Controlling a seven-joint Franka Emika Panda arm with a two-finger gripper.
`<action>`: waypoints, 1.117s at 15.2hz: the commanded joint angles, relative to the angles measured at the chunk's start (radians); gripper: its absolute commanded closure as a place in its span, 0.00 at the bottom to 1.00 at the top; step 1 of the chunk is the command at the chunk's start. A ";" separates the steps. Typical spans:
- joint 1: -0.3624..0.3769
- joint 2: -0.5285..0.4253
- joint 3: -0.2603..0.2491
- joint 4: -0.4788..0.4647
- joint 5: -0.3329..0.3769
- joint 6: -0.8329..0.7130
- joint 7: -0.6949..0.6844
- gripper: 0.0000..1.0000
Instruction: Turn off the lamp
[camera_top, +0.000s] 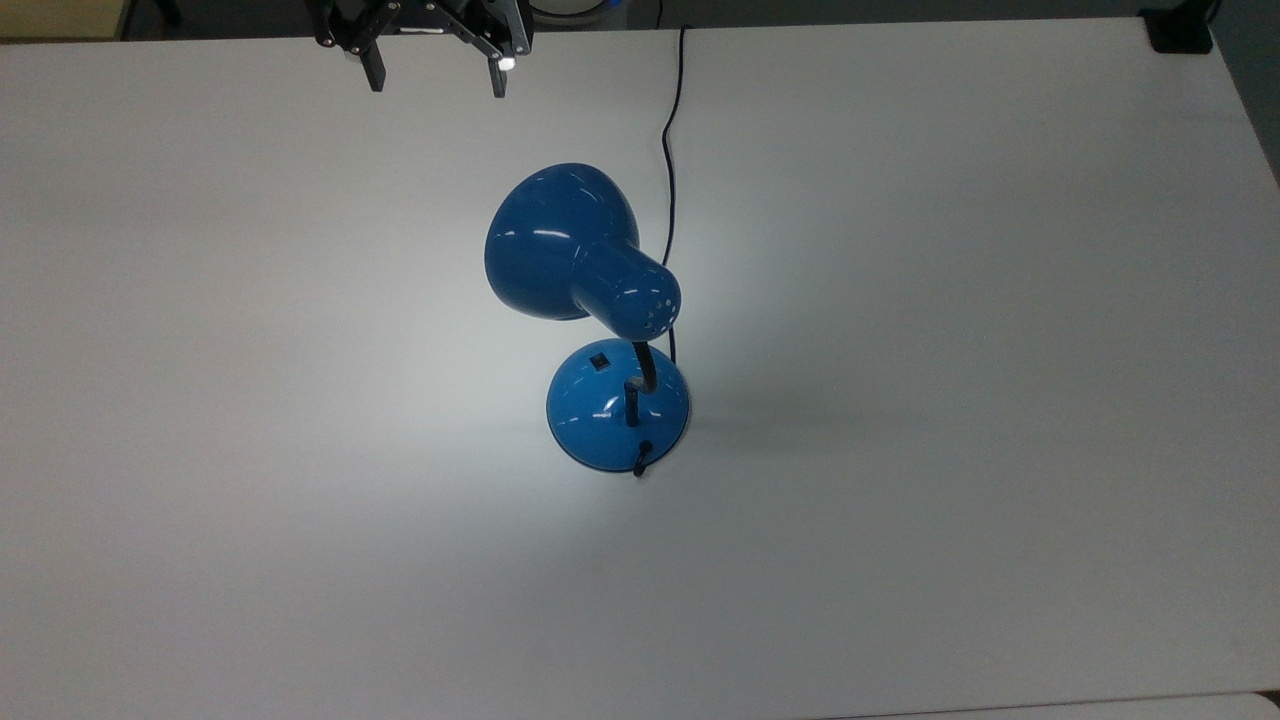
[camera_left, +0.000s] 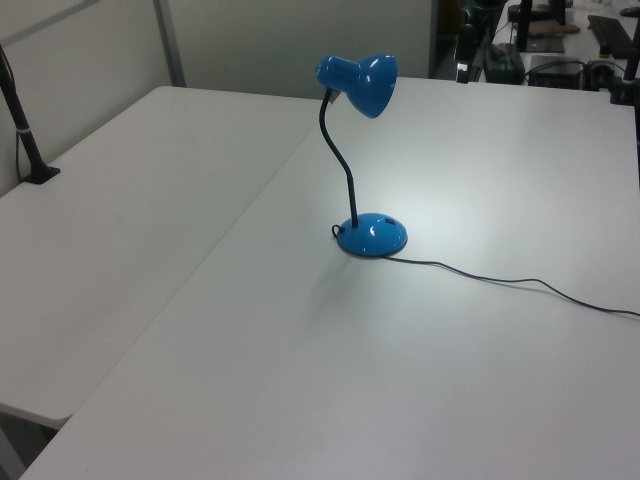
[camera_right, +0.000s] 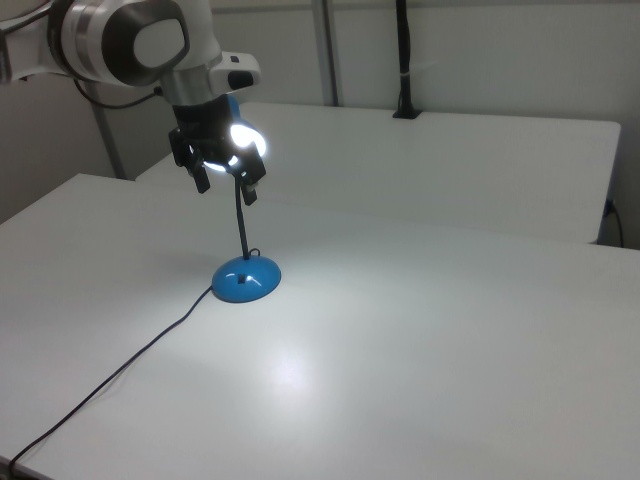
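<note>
One gripper (camera_top: 435, 75) hangs at the far edge of the white table (camera_top: 960, 500) in the top view, left of the lamp, with its two black fingers (camera_top: 374, 72) spread wide and nothing between them. We read that open, high stance as a start posture: the arm has not engaged anything, and the hand sits well apart from the switch it needs.

Moving right in the top view, we come to the blue desk lamp (camera_top: 585, 250) near the middle of the table. Its bell-shaped shade (camera_top: 545, 240) tips toward the gripper's side, and a bright pool of light spreads on the tabletop around it, so we judge it to be on. Below the shade, the black gooseneck (camera_top: 645, 370) rises from the round domed base (camera_top: 600, 405), and the small black switch (camera_top: 599, 359) sits on the dome's upper slope, on the side toward the shade. That placement matters: the switch lies only just clear of the shade, so we expect an approach from the side rather than from straight above.

Further right, the black cord (camera_top: 668, 150) leaves the base and trails away to the table's far edge.

In the right view the gripper (camera_right: 222, 178) overlaps the glowing shade, at about shade height and clearly above the base (camera_right: 246, 279).

The task is unstarted; pressing the switch calls for descending to the base.
</note>
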 joint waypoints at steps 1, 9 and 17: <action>0.009 -0.001 -0.004 0.002 0.010 0.000 -0.013 0.00; 0.009 -0.001 -0.003 0.002 0.010 -0.007 -0.013 0.00; 0.007 0.005 -0.009 -0.017 0.007 -0.038 -0.256 0.00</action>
